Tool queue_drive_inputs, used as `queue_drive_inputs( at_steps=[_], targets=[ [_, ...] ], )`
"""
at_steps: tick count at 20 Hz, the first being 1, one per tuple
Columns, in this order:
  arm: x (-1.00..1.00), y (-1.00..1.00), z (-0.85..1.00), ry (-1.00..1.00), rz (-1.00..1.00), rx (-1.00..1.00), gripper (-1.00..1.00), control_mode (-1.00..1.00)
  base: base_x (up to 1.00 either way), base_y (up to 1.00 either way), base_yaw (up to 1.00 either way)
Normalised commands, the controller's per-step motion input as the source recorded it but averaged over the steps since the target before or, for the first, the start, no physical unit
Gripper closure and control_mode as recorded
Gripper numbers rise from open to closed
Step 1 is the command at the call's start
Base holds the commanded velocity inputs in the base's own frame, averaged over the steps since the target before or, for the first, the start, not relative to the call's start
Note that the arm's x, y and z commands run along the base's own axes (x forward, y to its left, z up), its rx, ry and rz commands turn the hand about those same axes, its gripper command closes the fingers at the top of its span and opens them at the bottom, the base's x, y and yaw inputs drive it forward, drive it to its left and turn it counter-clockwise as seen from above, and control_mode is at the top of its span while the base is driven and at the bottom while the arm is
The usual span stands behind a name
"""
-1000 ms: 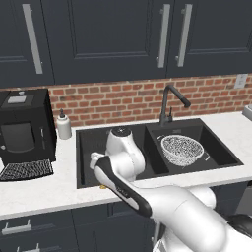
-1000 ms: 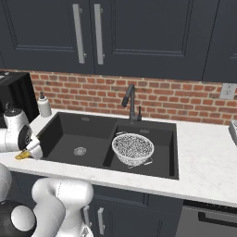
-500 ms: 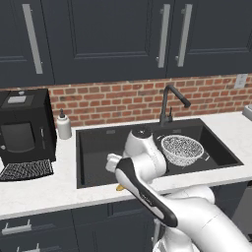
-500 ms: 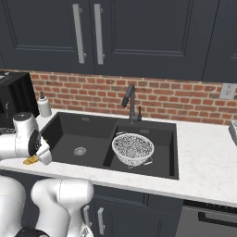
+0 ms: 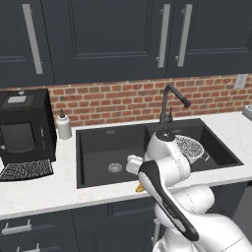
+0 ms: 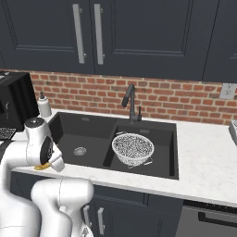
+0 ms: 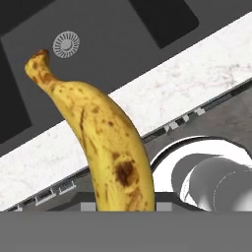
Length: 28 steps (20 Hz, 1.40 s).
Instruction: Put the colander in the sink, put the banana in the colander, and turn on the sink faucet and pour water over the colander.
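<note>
End effector [image 6: 45, 165] clamped on banana [image 7: 106, 142], swung from left toward worktop [image 6: 203, 166] front edge; colander [image 6: 133, 148] in sink [image 6: 92, 139], drop-in next.

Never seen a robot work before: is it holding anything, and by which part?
Yes: the end effector holds the banana near its lower end; the stem tip sticks out free.

I saw a black coffee machine [image 5: 24, 128] at the far left on the white counter [image 6: 208, 162], a soap bottle [image 5: 63, 125] beside it, brick wall [image 5: 113, 101] behind, dark cabinets [image 5: 108, 39] above.
</note>
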Motion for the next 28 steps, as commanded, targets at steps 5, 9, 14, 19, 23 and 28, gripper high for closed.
queue_drive_inputs(
  at_steps=[5,9,14,19,23,28],
  targets=[
    [-0.1,-0.75,0.13,-0.06,-0.03,0.0,1.0,-1.0,0.0,0.0,0.0],
    [-0.1,-0.72,0.18,-0.16,0.0,0.0,1.0,-1.0,0.0,0.0,0.0],
    [-0.12,-0.79,0.2,-0.2,0.02,0.01,1.0,-1.0,0.0,0.0,0.0],
    [-0.02,-0.68,0.03,-0.07,0.01,0.0,1.0,-1.0,0.0,0.0,0.0],
    [0.01,-0.45,-0.11,-0.11,0.01,-0.02,1.0,-1.0,0.0,0.0,0.0],
    [0.07,-0.57,-0.07,-0.18,0.17,0.01,1.0,-1.0,0.0,0.0,0.0]
  ],
)
